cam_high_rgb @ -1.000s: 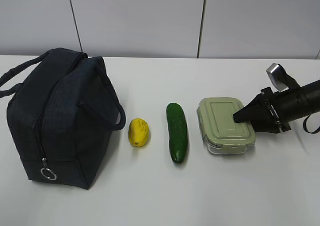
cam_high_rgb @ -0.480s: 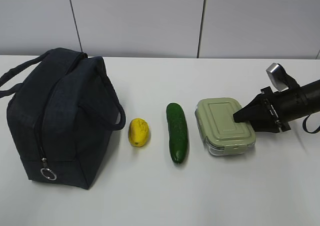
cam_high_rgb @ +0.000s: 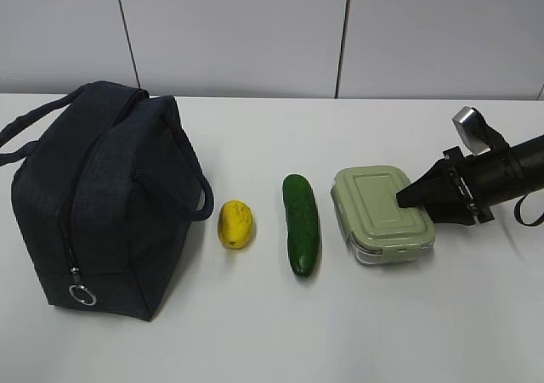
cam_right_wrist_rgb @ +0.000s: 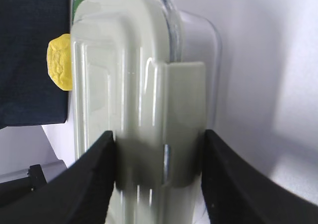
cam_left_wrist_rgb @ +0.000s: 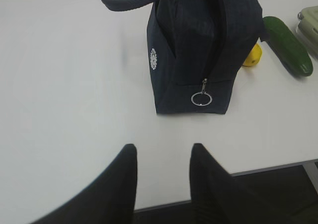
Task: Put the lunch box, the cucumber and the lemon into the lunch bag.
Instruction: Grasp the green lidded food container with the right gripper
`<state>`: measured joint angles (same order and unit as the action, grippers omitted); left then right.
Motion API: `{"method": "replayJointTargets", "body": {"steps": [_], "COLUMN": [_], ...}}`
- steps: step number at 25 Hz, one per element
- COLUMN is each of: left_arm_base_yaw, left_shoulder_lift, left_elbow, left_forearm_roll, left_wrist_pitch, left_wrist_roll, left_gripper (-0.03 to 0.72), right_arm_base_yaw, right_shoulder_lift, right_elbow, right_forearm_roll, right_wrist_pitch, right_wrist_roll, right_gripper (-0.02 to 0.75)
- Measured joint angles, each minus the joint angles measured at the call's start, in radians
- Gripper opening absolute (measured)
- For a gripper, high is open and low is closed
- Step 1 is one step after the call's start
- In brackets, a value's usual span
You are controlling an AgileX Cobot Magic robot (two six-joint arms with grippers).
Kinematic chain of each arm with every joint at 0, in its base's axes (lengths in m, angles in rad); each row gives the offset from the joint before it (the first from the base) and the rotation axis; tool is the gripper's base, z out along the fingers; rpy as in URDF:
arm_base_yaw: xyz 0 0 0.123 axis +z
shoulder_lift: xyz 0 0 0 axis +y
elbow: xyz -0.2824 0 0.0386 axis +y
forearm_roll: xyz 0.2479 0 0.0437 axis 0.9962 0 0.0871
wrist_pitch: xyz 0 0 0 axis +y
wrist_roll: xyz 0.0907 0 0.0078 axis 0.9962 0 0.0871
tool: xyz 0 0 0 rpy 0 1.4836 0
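Note:
The lunch box (cam_high_rgb: 382, 213), clear with a sage-green lid, lies on the white table at the right. My right gripper (cam_high_rgb: 399, 198) comes in from the right. Its fingers press the two faces of the box's near end (cam_right_wrist_rgb: 134, 85), so the right gripper (cam_right_wrist_rgb: 159, 133) is shut on it. Left of the box lie the dark green cucumber (cam_high_rgb: 302, 224) and then the yellow lemon (cam_high_rgb: 235, 223). The navy lunch bag (cam_high_rgb: 93, 205) stands at the far left. My left gripper (cam_left_wrist_rgb: 163, 146) hangs open and empty over the table's front edge, short of the lunch bag (cam_left_wrist_rgb: 198, 40).
The bag's metal ring pull (cam_left_wrist_rgb: 201, 99) hangs at the low end of its zipper, facing the front. Two loop handles (cam_high_rgb: 21, 132) stick out to the bag's left and right. A grey panelled wall (cam_high_rgb: 340, 35) closes off the back of the table.
My right gripper's jaws have closed a little onto the lunch box, whose left end has shifted slightly left. The left arm, bag, lemon and cucumber have not moved.

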<state>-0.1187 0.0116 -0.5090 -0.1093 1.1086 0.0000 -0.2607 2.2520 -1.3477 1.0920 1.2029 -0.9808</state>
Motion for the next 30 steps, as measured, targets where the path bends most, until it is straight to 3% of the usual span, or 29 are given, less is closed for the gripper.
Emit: {"method": "replayJointTargets", "body": {"steps": [30], "left_arm_base_yaw": [0.0], "left_shoulder_lift": [0.0], "left_elbow": [0.0], "left_forearm_roll": [0.0], "left_wrist_pitch": [0.0], "left_wrist_roll": [0.0], "left_gripper": [0.239], "right_arm_base_yaw": [0.0], "right_shoulder_lift": [0.0], "right_elbow": [0.0], "right_forearm_roll": [0.006], "right_wrist_pitch": [0.0], "right_wrist_roll": [0.008], "right_gripper": [0.391]}}
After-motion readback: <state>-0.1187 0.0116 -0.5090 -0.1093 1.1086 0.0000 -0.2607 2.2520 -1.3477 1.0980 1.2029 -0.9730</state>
